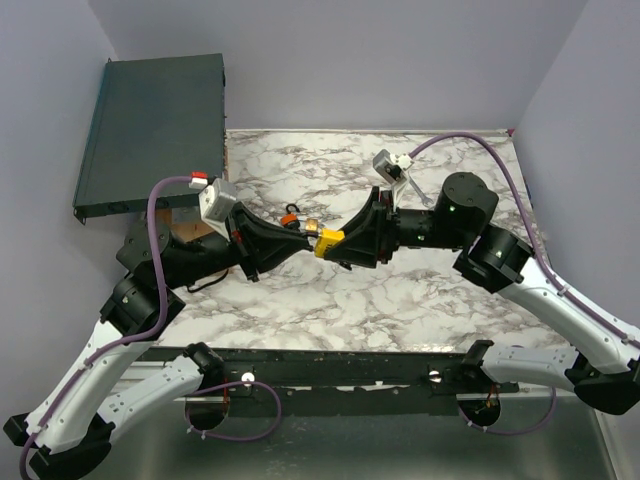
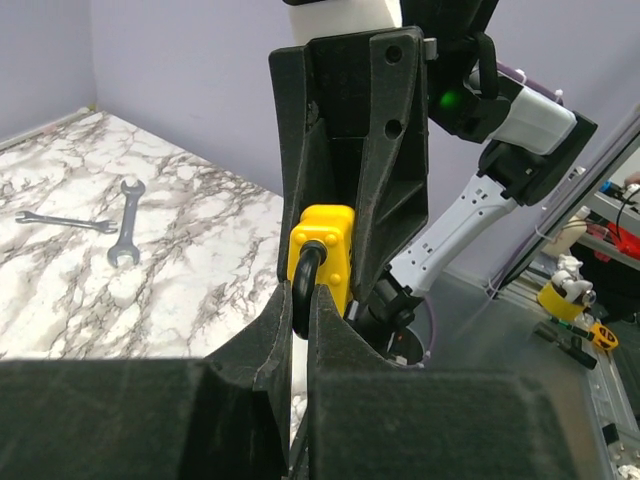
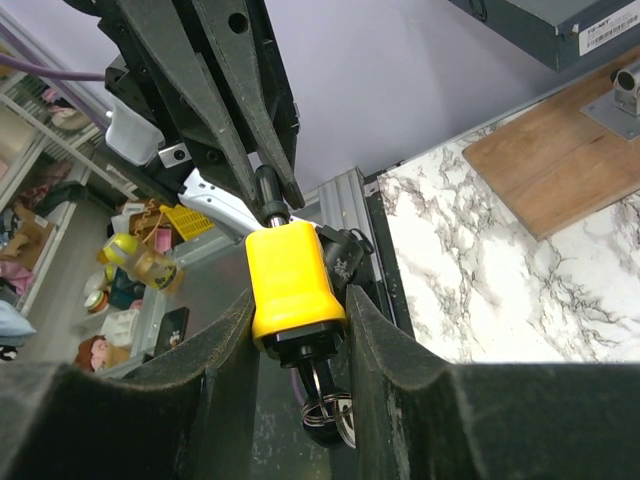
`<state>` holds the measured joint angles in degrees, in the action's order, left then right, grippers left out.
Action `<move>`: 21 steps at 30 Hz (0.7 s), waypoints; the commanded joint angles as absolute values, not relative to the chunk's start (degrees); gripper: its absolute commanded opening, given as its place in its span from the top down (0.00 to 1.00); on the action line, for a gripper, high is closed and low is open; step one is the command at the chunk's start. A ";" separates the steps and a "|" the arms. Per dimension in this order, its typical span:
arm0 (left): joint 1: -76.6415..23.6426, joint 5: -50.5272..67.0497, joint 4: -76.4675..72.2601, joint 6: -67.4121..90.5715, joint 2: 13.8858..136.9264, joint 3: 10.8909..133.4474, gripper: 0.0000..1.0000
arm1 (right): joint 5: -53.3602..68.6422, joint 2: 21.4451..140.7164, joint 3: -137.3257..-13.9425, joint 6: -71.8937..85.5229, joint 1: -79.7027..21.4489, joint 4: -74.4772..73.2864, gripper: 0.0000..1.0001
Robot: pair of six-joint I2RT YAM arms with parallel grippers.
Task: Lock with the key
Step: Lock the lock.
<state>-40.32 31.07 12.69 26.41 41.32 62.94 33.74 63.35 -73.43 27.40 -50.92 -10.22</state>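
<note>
A yellow padlock (image 1: pixel 329 242) hangs in the air between my two grippers above the marble table (image 1: pixel 400 300). My left gripper (image 1: pixel 303 238) is shut on its black shackle (image 2: pixel 303 285), which sits between the fingertips in the left wrist view. My right gripper (image 1: pixel 347 245) is shut on the yellow body (image 3: pixel 292 275), one finger on each side. A key (image 3: pixel 322 378) sticks out of the lock's black underside, with a metal ring (image 3: pixel 330 415) hanging from it. The padlock also shows in the left wrist view (image 2: pixel 322 248).
A dark green box (image 1: pixel 150 130) stands at the back left, beside a wooden board (image 3: pixel 560 160). Two wrenches (image 2: pixel 125 225) lie on the marble. A small orange and brass item (image 1: pixel 300 220) lies just behind the grippers.
</note>
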 commanded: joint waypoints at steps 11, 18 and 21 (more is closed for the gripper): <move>-44.18 45.94 22.74 26.54 43.81 58.61 1.00 | 29.81 63.56 -77.51 29.48 -51.59 1.49 0.99; -45.65 45.41 23.36 26.37 44.25 57.85 1.00 | 29.64 64.58 -78.79 29.24 -51.64 1.28 0.99; -46.08 45.38 24.10 25.95 44.46 57.68 1.00 | 29.39 64.86 -79.52 28.90 -51.59 0.88 0.99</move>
<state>-41.95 33.26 13.02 26.37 41.30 61.71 34.92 63.00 -74.00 27.14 -51.05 -14.41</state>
